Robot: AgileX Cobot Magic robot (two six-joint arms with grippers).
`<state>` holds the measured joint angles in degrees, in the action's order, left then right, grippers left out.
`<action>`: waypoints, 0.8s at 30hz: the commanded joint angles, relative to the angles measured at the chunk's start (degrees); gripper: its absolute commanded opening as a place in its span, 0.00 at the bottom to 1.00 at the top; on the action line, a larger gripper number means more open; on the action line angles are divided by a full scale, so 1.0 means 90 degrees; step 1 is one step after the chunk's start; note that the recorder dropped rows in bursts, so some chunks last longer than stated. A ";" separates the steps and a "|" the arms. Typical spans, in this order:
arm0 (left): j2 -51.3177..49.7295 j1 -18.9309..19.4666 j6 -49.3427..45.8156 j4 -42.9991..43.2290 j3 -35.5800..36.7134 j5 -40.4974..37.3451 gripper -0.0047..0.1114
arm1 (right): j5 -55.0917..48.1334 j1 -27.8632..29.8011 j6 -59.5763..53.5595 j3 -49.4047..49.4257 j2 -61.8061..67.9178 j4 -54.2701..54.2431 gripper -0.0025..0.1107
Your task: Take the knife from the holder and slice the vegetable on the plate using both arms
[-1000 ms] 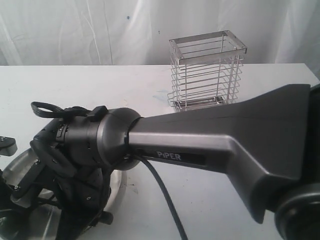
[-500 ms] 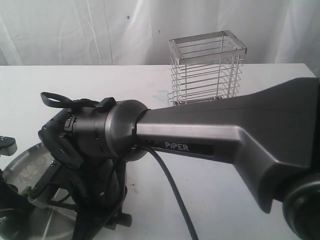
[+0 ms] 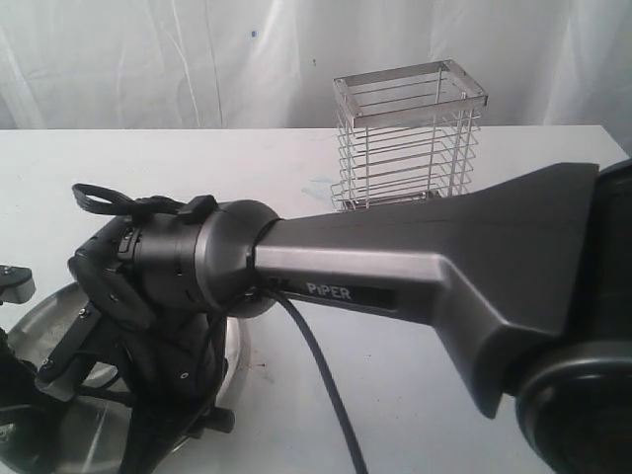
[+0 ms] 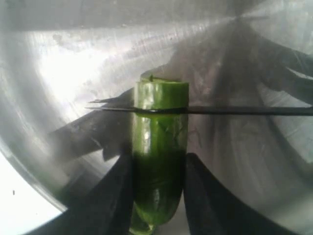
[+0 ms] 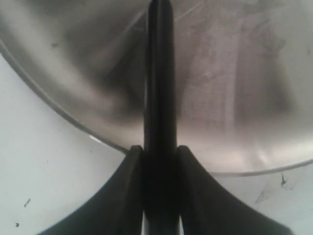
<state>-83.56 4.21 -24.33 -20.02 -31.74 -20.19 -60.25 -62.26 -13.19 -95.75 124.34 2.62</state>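
Now vegetable (image 4: 160, 161) lying on plate (image 4: 58, 83) at near left, left gripper (image 4: 157, 196) clamped on its sides, knife (image 4: 205, 110) blade across its far end, handle pinched in right gripper (image 5: 160, 181), holder (image 3: 408, 138) far right on table (image 3: 148, 168).

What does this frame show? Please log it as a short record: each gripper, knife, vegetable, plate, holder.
left gripper: shut on the vegetable, a finger on each side
right gripper: shut on the knife handle
knife blade: lies across the vegetable near its cut end, edge at the skin
vegetable: dark green stub, pale cut face, lying on the plate
plate: shiny steel, under both grippers; cut slices not visible
holder: wire basket at the back of the table, no knife visible in it
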 commanded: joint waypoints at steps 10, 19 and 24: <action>-0.0046 -0.0031 0.0060 -0.0139 -0.0037 -0.0062 0.25 | -0.0897 0.0012 -0.0129 -0.0105 0.0123 0.0266 0.02; -0.0046 -0.0031 0.0060 -0.0160 -0.0037 0.0004 0.25 | -0.1079 0.0012 -0.0115 -0.0095 0.0086 0.0538 0.02; -0.0046 -0.0031 0.0060 -0.0296 -0.0037 0.0030 0.25 | -0.0846 0.0001 -0.0115 -0.0140 0.0086 0.0524 0.02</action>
<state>-83.79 4.21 -24.21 -21.41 -31.86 -20.22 -68.37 -62.26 -13.40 -96.80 125.48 6.91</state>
